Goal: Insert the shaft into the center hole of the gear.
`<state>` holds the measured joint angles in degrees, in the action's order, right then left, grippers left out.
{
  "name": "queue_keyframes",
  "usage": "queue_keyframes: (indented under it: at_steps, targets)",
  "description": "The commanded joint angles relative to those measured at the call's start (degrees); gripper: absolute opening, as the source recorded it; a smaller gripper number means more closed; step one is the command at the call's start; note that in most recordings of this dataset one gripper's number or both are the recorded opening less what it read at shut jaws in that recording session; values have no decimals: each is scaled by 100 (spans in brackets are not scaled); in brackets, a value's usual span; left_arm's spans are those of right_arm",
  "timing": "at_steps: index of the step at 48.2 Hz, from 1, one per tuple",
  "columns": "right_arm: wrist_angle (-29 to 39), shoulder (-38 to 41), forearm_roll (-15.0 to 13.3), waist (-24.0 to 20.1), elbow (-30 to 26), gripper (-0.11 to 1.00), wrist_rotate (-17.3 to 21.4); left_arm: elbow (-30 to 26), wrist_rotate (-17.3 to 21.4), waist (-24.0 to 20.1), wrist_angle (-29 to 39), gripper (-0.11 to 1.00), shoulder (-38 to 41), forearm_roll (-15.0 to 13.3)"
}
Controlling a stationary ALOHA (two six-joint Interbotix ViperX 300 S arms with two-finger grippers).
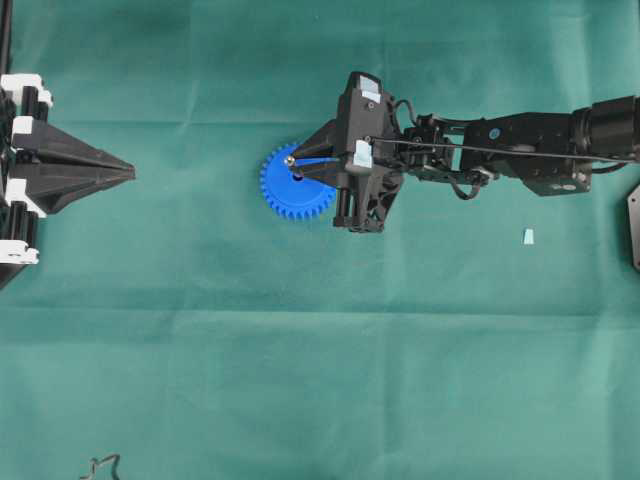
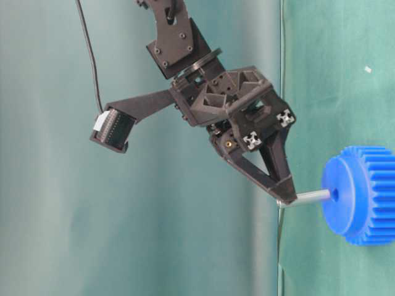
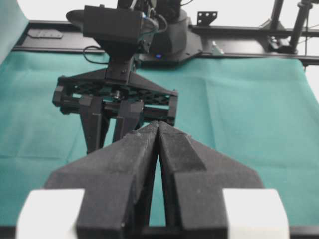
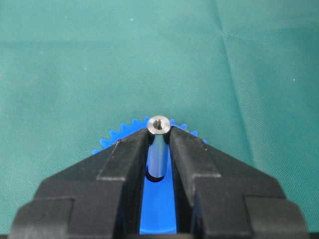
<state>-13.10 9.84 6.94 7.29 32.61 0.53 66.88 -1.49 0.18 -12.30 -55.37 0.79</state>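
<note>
The center hole is largely hidden by the shaft, pinched by the right gripper over the gear. Left gripper (closed, empty) is parked well apart; a pale chip lies beyond.

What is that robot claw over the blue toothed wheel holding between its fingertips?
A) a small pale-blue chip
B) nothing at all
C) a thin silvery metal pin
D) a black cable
C: the right gripper is clamped on the top of the thin silvery metal pin, whose lower end meets the dark center hole of the bright blue plastic gear; the pale-blue chip lies apart on the green cloth.
</note>
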Motion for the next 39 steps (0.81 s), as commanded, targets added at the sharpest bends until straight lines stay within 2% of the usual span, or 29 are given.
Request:
queue_keyframes:
  at_steps: [1, 20, 39]
  targets:
    - [-35, -220, 9, -44, -44, 17, 9, -149, 0, 9, -26, 0, 18, 9]
    - [-202, -176, 9, -53, 9, 17, 0, -149, -9, 9, -26, 0, 18, 9]
    - [-703, 79, 9, 18, 141, 17, 0, -149, 0, 9, -26, 0, 18, 9]
